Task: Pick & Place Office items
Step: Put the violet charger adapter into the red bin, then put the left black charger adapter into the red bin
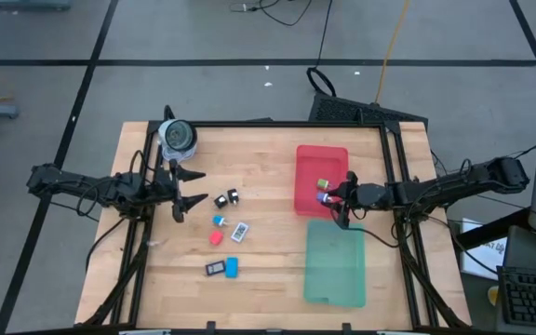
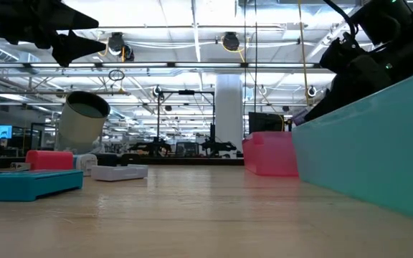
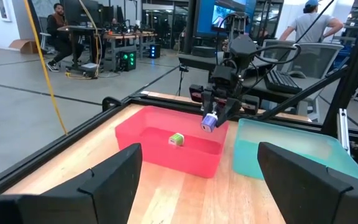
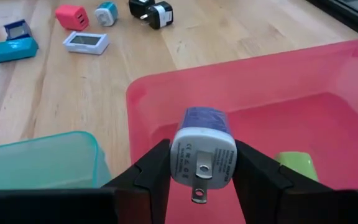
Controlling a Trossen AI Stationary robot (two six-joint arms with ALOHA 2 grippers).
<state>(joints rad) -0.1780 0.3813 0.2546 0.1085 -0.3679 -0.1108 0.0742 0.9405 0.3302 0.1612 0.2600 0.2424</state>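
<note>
My right gripper (image 1: 336,198) is shut on a small purple plug adapter with a white face (image 4: 202,152), over the red tray (image 1: 307,167). A green piece (image 4: 294,165) lies inside that tray. My left gripper (image 1: 190,187) hangs open above the table's left part, beside the grey roll (image 1: 177,137). On the wood between the arms lie black-and-white adapters (image 1: 227,197), a small blue piece (image 1: 220,221), a white labelled tag (image 1: 240,230), a pink piece (image 1: 216,237), a dark block (image 1: 214,269) and a blue bar (image 1: 232,267). My right gripper pinches the purple adapter by its two opposite sides (image 4: 178,155) between both fingers (image 4: 153,169), its white pronged face turned back toward the wrist. The fingers slant down from the table's right side. The adapter is lifted clear above the red tray's floor (image 3: 210,121).
The green tray (image 1: 335,265) sits just near of the red tray, both on the table's right part. The grey roll stands at the far left corner. A black frame rail (image 1: 398,158) runs along the table's edges. People and desks show in the room beyond.
</note>
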